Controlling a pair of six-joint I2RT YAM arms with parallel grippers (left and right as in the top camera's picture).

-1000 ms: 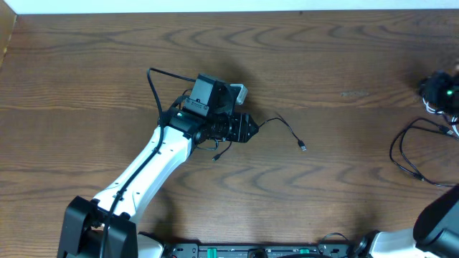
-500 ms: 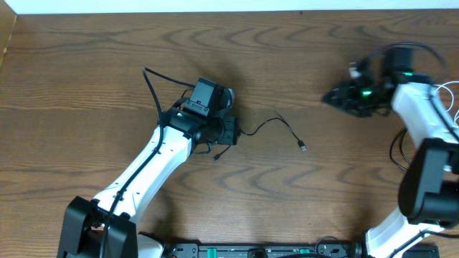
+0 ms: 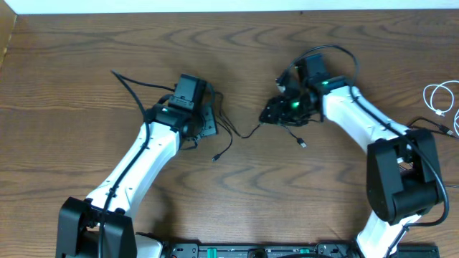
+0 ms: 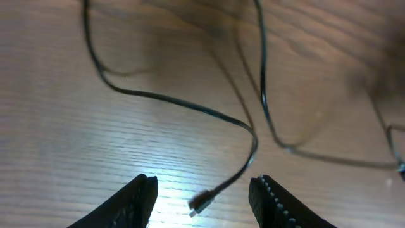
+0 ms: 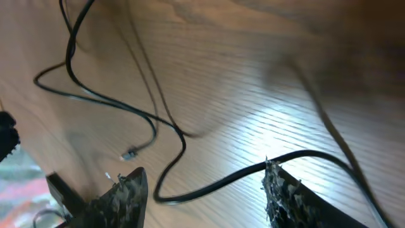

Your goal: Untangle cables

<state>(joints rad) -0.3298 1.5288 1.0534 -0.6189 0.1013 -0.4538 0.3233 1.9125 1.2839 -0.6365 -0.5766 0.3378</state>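
My right claw (image 5: 204,170) has swung in from the right edge to frame centre, half-open and empty, over the black cable (image 4: 166,99). My left claw (image 4: 202,183), likewise half-open and empty, has backed leftward. The white cable (image 3: 439,97) lies far right, so I judge them separated.

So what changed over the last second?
The right hand swept in from the far right edge to the black cable at centre. The left hand drew back leftward. Neither took hold of anything; both are open. The black cable lies where it did.
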